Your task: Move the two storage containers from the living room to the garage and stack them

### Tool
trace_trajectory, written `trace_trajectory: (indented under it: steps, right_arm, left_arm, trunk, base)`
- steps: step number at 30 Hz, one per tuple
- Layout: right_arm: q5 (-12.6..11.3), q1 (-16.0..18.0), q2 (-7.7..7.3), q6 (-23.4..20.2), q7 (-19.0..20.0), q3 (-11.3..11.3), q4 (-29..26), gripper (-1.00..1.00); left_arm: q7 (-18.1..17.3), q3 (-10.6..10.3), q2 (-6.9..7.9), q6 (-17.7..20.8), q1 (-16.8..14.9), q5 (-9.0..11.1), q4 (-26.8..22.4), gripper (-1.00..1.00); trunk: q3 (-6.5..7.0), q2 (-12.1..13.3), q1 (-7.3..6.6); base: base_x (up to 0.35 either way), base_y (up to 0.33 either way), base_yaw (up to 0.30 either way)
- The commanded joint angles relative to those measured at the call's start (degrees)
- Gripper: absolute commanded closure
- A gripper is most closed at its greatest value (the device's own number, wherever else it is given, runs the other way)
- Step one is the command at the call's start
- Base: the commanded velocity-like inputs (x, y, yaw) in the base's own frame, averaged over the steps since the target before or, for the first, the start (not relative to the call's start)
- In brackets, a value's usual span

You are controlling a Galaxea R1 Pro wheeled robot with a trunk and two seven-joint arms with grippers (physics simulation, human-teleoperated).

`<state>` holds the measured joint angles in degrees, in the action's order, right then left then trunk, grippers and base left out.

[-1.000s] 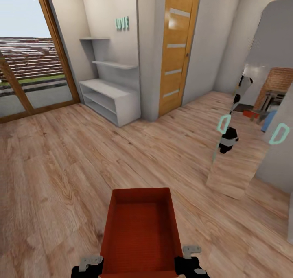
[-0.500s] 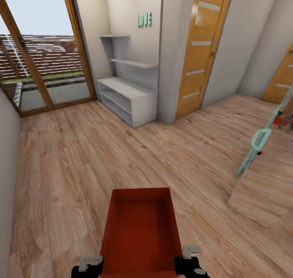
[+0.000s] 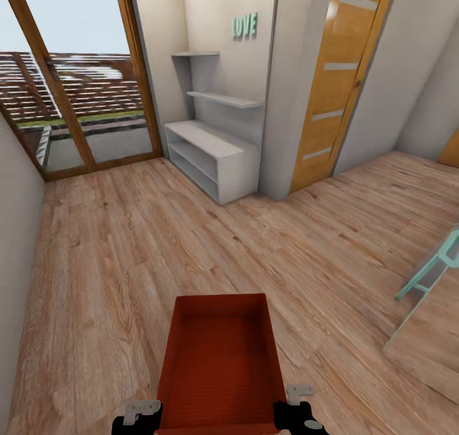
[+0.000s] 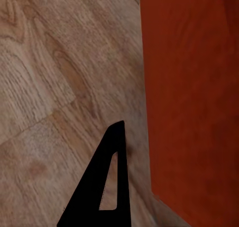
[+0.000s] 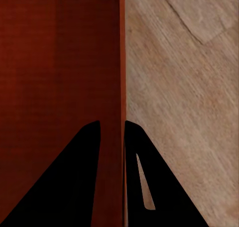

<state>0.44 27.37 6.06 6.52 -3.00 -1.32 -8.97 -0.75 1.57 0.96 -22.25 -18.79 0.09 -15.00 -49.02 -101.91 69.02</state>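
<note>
Far left: a tall wood-framed glass door (image 3: 70, 85) looks out on a grey terrace and a brown slatted fence; a cream wall edge stands at the frame's left side
Left gripper (image 3: 141, 414): low in the head view, just beside the container's near left corner; the left wrist view shows one dark finger (image 4: 102, 187) outside the orange-red wall with wood floor beneath; whether it clamps the wall I cannot tell
Container: an orange-red rectangular open-top storage bin (image 3: 220, 358) with thin straight walls and a ribbed bottom; held up in front of the trunk, above the light wood-plank floor (image 3: 115, 250); empty inside
Right gripper (image 3: 299, 409): at the near right corner; in the right wrist view two dark fingers (image 5: 79, 177) stand narrow, one on each side of the bin's thin wall, pinching it
Middle ground: a low pale grey open shelf unit (image 3: 210, 158) against the wall, mint "LOVE" letters (image 3: 244, 25) above; an orange wooden door (image 3: 338, 85) with pale stripes further right
Far right: a mint-green frame (image 3: 430, 272) leaning at the edge
Progress: judged as mid-carry; one bin in hand, wood floor underfoot rather than grey concrete, so the garage is not reached; setting down, the second bin and the stacking are left
</note>
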Motion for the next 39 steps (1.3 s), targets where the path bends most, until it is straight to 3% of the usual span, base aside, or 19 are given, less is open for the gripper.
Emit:
trace_trajectory:
  steps: [1, 39]
  right_arm:
    - [0.09, 0.05, 0.01, 0.16, -0.34, 0.26, 0.00, 1.00]
    - [0.09, 0.05, 0.01, 0.16, -0.34, 0.26, 0.00, 1.00]
  left_arm:
    - [0.05, 0.44, 0.01, -0.16, -0.02, 0.17, 0.06, 1.00]
    - [0.05, 0.40, 0.01, -0.16, -0.03, 0.17, 0.06, 1.00]
  trunk:
    - [-0.04, -0.02, 0.03]
    - [0.37, -0.02, 0.03]
  base:
    - [0.346, 0.000, 0.004]
    - [0.346, 0.000, 0.000]
